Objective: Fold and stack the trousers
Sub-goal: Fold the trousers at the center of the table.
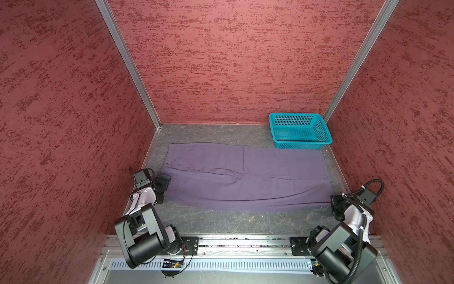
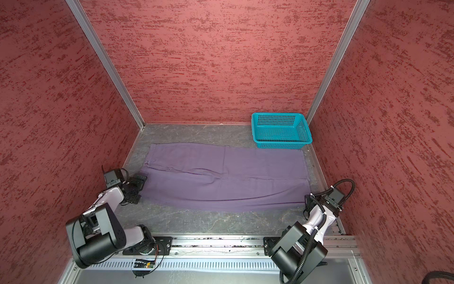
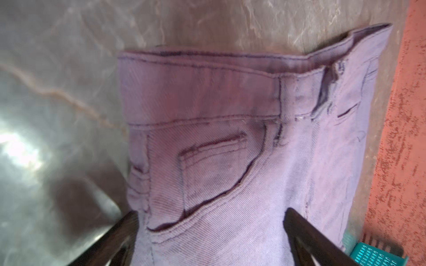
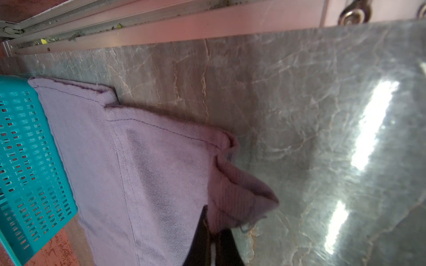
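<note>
Grey marble counter (image 1: 221,221) carries our lavender trousers (image 1: 245,182), spread flat from the left pincer (image 3: 211,216) across to the right pincer (image 4: 214,228). We see the teal basket (image 1: 299,130) beyond the right pincer, just beside the leg hems. The right pincer is clamped on a hem corner. The left pincer stands apart over the waistband end.

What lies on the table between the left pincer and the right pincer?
Only the trousers, laid lengthwise from the left pincer to the right pincer. This shows in both top views.
</note>
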Available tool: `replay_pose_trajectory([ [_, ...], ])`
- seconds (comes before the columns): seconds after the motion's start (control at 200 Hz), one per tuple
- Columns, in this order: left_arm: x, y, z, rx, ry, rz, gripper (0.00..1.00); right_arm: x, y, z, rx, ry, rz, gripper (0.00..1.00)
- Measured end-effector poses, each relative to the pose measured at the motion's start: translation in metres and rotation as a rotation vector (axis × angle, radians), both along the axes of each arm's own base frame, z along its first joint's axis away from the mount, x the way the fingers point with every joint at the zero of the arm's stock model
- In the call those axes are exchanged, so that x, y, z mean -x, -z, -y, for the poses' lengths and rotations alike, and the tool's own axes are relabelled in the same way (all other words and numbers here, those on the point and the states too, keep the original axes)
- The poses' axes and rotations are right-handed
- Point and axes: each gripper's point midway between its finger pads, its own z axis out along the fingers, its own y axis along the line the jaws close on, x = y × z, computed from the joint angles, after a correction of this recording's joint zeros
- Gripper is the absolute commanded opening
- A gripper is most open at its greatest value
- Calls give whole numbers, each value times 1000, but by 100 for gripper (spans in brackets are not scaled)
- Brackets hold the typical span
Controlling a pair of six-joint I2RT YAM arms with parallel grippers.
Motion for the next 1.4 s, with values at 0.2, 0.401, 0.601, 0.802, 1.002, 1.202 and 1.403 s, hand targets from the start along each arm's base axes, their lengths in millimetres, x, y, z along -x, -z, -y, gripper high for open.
replay_pose_trajectory([
  [0.2,13,17,-2,22,-15,-57,0,0,-3,0,4,1,4,0],
  [0.401,24,5,0,57,-38,-46,0,-12,-31,14,47,8,49,0],
  [0.601,24,-64,-12,50,-86,89,0,-33,-70,22,71,-15,148,0],
  [0.802,27,-132,-14,-1,-88,215,0,-54,-105,17,85,-89,245,0],
  [1.002,50,-161,-16,-45,-138,214,0,-69,-144,1,158,-186,323,0],
  [1.202,45,-186,-24,-78,-158,233,0,-79,-175,1,220,-209,388,0],
  [1.403,6,-184,-21,-85,-90,190,0,-87,-169,8,206,-188,383,0],
])
